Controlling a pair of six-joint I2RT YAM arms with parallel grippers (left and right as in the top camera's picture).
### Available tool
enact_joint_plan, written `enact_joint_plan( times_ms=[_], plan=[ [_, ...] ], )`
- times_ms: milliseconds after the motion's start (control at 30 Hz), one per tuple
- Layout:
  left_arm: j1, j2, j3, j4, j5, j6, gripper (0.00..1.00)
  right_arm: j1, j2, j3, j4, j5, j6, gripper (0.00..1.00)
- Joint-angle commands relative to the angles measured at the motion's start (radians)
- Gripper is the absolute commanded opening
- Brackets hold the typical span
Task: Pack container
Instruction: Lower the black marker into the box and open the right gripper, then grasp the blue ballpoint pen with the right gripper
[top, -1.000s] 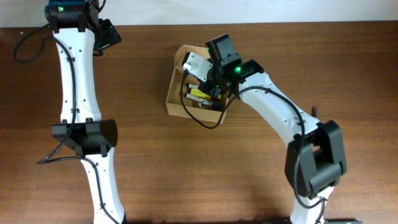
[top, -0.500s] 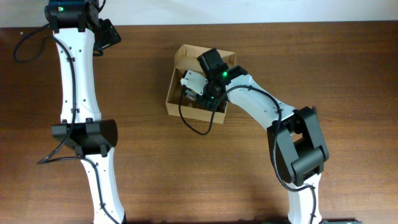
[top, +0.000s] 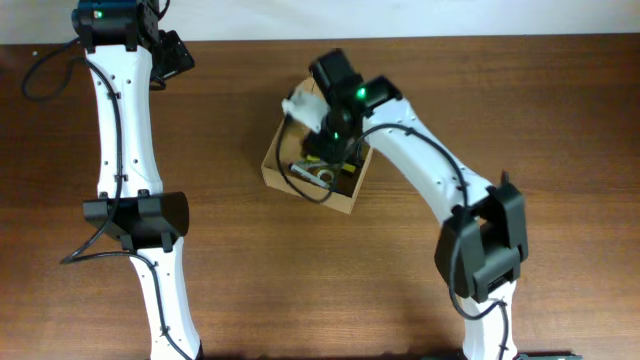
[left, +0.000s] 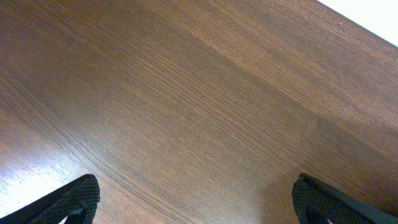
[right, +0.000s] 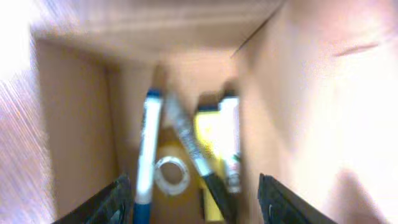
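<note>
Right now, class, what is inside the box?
Inside the box: a white pen with a blue end, a small tape ring, a yellow item and a grey, dark-tipped stick. The view is blurred; anything under them is covered.

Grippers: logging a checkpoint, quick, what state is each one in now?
Left gripper: open, empty.
Right gripper: open, empty, above the box.

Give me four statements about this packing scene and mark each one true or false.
1. The box is open, with things inside. True.
2. The left gripper holds a pen. False: it is open and empty above the bare table.
3. A white ring lies in the box. True.
4. The right gripper is clamped on the box's wall. False: it is open above the box's inside, gripping nothing.
</note>
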Motion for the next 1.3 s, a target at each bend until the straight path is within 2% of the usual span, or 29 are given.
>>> enact_joint_plan(
  times_ms=[0,133,200,300,433,500,633,833,1100,1267],
  plan=[
    [0.006,0.009,0.006,-0.002,-0.011,0.009,1.0,0.006,-0.082,0.189,-0.081,0.108,0.101,0.63],
    [0.006,0.009,0.006,-0.002,-0.011,0.009,1.0,-0.026,-0.107,0.412,-0.253,0.233,0.165,0.6],
    [0.006,0.009,0.006,-0.002,-0.011,0.009,1.0,-0.053,-0.12,0.466,-0.296,0.258,0.198,0.6],
    [0.006,0.009,0.006,-0.002,-0.011,0.009,1.0,-0.116,-0.168,0.492,-0.317,0.267,0.251,0.62],
    [0.006,0.009,0.006,-0.002,-0.011,0.009,1.0,-0.258,-0.282,0.444,-0.312,0.266,0.278,0.65],
    [0.006,0.009,0.006,-0.002,-0.011,0.009,1.0,-0.332,-0.339,0.376,-0.286,0.256,0.278,0.65],
    [0.006,0.009,0.006,-0.002,-0.011,0.009,1.0,-0.513,-0.464,0.107,-0.177,0.207,0.328,0.65],
    [0.006,0.009,0.006,-0.002,-0.011,0.009,1.0,-0.718,-0.472,-0.225,-0.193,0.031,0.385,0.64],
    [0.006,0.009,0.006,-0.002,-0.011,0.009,1.0,-0.804,-0.443,-0.631,-0.019,0.029,0.36,0.65],
    [0.006,0.009,0.006,-0.002,-0.011,0.009,1.0,-0.802,-0.407,-0.754,0.094,0.029,0.269,0.66]
  ],
)
